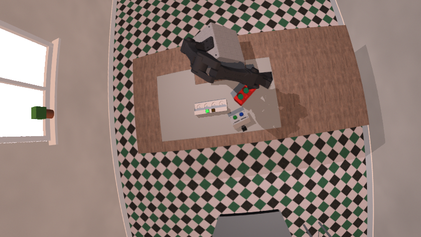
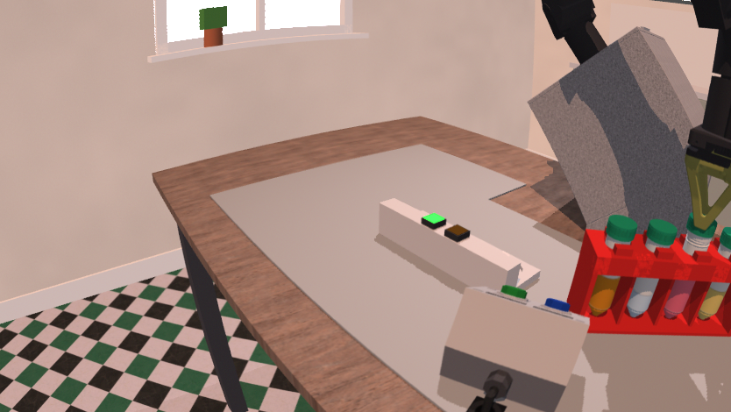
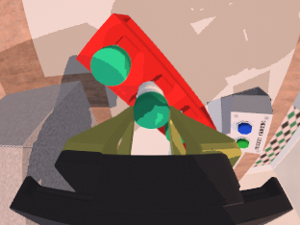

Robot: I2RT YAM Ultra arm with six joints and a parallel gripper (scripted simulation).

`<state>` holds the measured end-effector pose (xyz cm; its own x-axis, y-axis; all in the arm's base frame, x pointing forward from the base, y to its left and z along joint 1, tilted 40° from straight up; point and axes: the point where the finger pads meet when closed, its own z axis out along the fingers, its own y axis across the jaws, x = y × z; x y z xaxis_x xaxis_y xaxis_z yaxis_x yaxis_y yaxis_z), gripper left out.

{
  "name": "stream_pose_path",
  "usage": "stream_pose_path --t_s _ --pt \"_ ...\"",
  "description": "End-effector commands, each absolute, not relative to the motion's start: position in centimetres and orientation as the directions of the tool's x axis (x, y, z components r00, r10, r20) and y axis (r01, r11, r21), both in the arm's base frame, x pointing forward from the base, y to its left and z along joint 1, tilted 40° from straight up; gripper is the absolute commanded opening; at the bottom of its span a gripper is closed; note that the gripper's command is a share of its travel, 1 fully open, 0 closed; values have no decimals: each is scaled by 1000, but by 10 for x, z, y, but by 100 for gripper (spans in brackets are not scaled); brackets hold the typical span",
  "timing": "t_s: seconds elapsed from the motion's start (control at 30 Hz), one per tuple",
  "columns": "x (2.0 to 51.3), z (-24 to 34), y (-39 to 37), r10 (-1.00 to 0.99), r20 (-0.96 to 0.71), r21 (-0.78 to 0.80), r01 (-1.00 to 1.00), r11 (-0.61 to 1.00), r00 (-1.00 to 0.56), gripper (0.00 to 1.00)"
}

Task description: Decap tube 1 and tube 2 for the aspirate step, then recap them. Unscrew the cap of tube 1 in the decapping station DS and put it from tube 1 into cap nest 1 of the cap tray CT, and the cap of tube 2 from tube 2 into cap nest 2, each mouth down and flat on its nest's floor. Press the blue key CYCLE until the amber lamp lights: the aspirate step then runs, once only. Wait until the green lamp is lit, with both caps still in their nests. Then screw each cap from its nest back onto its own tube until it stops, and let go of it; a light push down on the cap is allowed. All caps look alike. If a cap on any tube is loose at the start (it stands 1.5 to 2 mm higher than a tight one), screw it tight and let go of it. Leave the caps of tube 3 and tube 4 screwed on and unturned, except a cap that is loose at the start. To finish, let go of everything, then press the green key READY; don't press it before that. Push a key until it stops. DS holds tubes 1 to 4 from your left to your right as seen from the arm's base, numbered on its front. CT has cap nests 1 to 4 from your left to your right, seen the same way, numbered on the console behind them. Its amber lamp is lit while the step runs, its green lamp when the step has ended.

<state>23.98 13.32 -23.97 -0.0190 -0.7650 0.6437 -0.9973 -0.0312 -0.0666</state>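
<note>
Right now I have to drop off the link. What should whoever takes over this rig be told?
Hand: shut on a green cap, which sits on the pink-filled tube, third from the left in the exterior view of the red rack. That is probably tube 2.
Lamps: green lamp lit, amber lamp dark.
Caps: all four tubes carry caps; the nests of the cap tray look vacated from above.
Left: screw this cap down to its stop (its tightness can't be judged), let go, then press the green READY key.
</note>
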Motion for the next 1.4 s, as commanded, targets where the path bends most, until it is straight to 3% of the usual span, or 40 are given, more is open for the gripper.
stream_pose_path --t_s 0.0,1.37 --pt "240 -238 139 -772 636 -71 -997 -40 -15 0" --pt "241 -244 135 -772 636 -71 -997 -40 -15 0"
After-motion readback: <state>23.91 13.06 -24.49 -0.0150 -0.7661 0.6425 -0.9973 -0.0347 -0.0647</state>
